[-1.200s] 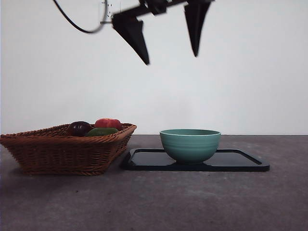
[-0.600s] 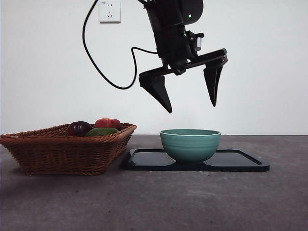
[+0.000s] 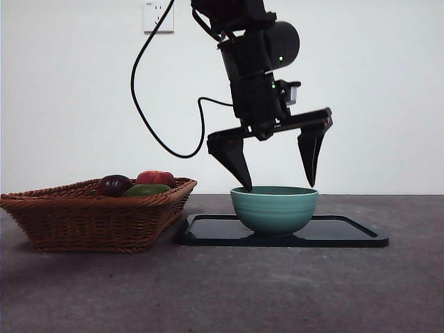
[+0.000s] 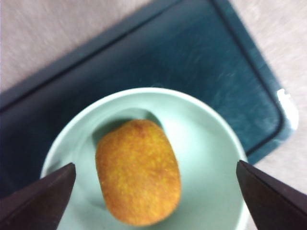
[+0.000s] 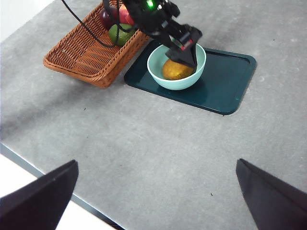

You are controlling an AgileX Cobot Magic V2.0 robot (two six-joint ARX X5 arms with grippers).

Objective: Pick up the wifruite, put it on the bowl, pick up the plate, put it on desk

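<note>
The small oval orange-brown wifruite [image 4: 138, 172] lies inside the ribbed mint-teal glazed bowl [image 3: 274, 208]. Just above the bowl's rim, the left gripper [image 3: 279, 186] hangs spread wide, holding nothing.

Premises appear to be a lab test bench: bare white wall [image 3: 374, 83], wall socket [image 3: 158, 16], plain grey desk [image 5: 144, 143], staged props.

We see a plain white wall [image 3: 374, 83] behind the desk [image 3: 277, 291], whose grey, mottled top spreads wide. A white wall socket [image 3: 158, 15] sits high up. Soft, even light falls throughout.
</note>
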